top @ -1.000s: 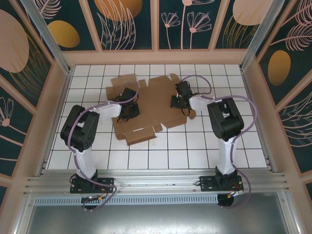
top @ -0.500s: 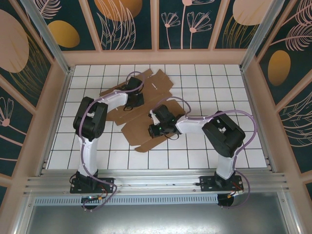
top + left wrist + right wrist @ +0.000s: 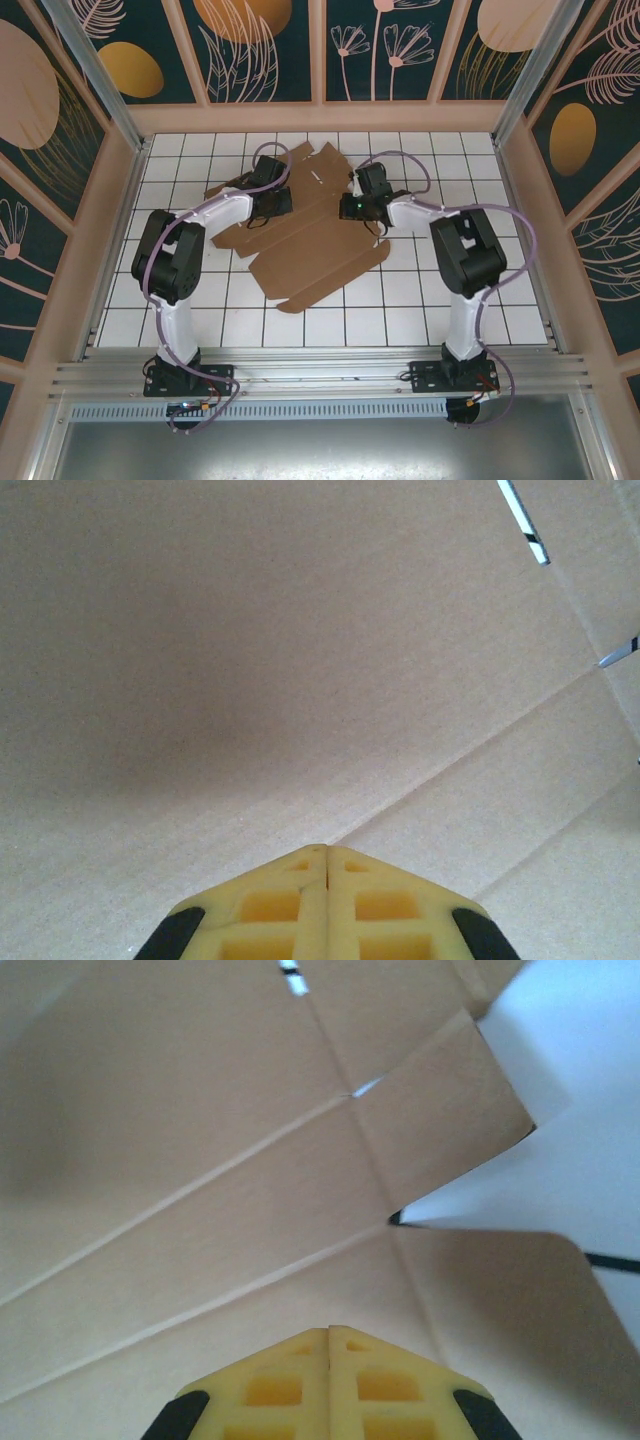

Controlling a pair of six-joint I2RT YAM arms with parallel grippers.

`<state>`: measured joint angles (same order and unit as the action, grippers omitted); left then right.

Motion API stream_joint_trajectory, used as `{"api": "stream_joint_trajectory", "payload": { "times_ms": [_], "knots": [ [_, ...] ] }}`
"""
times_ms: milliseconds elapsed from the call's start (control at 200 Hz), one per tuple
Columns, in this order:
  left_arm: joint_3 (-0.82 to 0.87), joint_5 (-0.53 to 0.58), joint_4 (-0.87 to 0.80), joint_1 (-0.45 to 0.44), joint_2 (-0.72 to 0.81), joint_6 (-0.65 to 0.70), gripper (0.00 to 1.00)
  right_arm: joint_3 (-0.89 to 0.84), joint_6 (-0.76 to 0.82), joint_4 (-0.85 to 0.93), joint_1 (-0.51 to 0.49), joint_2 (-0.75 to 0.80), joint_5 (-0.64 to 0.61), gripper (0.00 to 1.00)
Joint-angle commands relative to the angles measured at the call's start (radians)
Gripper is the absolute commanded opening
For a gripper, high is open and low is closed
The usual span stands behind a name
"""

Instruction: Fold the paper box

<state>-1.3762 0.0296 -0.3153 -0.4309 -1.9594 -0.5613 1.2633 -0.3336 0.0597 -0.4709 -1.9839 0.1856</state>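
Note:
The paper box (image 3: 305,245) is a flat brown cardboard sheet with flaps and slots, lying at an angle across the middle of the tiled table. My left gripper (image 3: 272,205) hovers over its far left part, shut, its yellow fingertips (image 3: 327,852) above plain cardboard (image 3: 300,660) beside a crease. My right gripper (image 3: 352,207) sits over the sheet's far right part, also shut, with its fingertips (image 3: 329,1333) close above creased cardboard (image 3: 200,1160) near a notch between two side flaps. Nothing is held by either gripper.
White tiled table (image 3: 500,300) with raised walls on three sides. Bare tiles lie in front of the box and to its right. The sheet's far flaps (image 3: 330,160) reach close to the back wall.
The right gripper has swung from the sheet's near middle back up to its far right part. The left arm's elbow has shifted, its gripper staying over the far left part. The sheet lies unchanged since half a second ago.

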Motion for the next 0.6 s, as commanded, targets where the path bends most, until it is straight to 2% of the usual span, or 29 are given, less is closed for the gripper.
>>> {"api": "stream_joint_trajectory", "payload": {
  "times_ms": [0,195,380,495,596],
  "knots": [
    [0.004,0.023,-0.028,0.015,-0.019,-0.003,0.0,0.004,0.021,0.077,0.0,-0.066,-0.078,0.0],
    [-0.009,0.04,-0.053,0.03,-0.06,0.004,0.0,-0.115,0.01,0.074,-0.015,-0.021,-0.087,0.0],
    [-0.035,0.079,-0.067,0.03,-0.1,0.025,0.0,-0.311,-0.013,0.059,-0.118,0.12,-0.068,0.0],
    [-0.054,0.064,-0.069,0.031,-0.127,0.03,0.0,-0.394,-0.05,0.05,-0.176,0.196,-0.004,0.0],
    [-0.061,0.032,-0.067,0.031,-0.147,0.038,0.0,-0.408,-0.084,0.06,-0.158,0.269,0.081,0.0]
  ]
}}
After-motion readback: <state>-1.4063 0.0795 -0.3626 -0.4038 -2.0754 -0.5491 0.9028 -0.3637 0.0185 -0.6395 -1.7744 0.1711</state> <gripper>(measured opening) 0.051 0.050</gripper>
